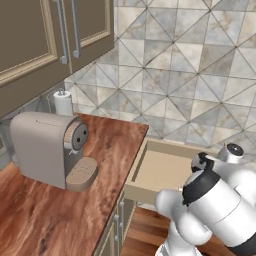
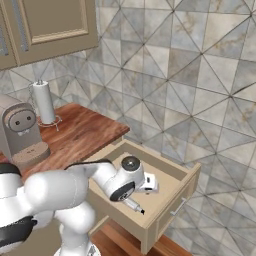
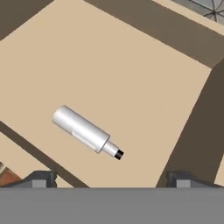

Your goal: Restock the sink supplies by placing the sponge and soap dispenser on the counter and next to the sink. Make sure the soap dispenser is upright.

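Claw hangs released above the open drawer, its two dark tips spread wide at the bottom of the hand view and nothing between them. Below it the soap dispenser lies flat on its side on the drawer floor, a silver cylinder whose dark nozzle points toward the near tips, well clear of the drawer walls.

Being round and lying down, it would likely roll or skid if one tip touched it first, so a descent not centred across the body could knock it away. A pinch near the narrow nozzle end would probably slip or tilt it. Lifted sideways, it would also need turning before it could stand upright.

Further out, the drawer projects past the end of the wooden surface, where a coffee machine and a paper towel roll stand. The sink and sponge cannot be placed from these views.
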Motion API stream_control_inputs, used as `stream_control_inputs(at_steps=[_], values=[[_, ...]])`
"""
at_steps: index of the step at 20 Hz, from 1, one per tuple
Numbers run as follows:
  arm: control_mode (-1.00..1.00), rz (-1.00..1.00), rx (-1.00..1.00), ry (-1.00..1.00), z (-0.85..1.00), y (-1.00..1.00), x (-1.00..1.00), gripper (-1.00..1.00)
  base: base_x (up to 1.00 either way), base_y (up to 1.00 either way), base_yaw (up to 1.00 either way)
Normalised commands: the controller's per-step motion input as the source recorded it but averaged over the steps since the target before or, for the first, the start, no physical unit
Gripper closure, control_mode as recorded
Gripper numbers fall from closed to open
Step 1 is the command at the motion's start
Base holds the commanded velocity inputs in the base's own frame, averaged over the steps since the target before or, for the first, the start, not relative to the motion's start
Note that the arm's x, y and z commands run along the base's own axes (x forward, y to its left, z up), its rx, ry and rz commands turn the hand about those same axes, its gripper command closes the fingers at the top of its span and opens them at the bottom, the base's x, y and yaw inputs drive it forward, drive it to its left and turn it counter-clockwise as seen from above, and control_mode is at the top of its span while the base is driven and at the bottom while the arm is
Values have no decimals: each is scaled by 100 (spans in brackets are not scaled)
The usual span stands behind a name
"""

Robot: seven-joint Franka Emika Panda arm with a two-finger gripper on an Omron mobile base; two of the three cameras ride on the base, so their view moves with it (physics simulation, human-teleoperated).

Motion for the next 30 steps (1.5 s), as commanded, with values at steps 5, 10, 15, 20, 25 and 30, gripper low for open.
stream_control_inputs(at_steps=[5, 10, 15, 20, 25, 30], values=[[-100, 21, 0, 18, -12, 41, 26, -100, 0, 0, 0], [-100, 24, 0, 4, -49, 31, 2, -100, 0, 0, 0], [-100, 20, 0, 1, -42, 24, 3, -100, 0, 0, 0], [-100, 13, 0, 4, -36, 0, 28, -100, 0, 0, 0], [-100, 13, 0, 3, -43, 0, 28, -100, 0, 0, 0], [-100, 12, 0, 1, -22, -14, 28, -100, 0, 0, 0]])
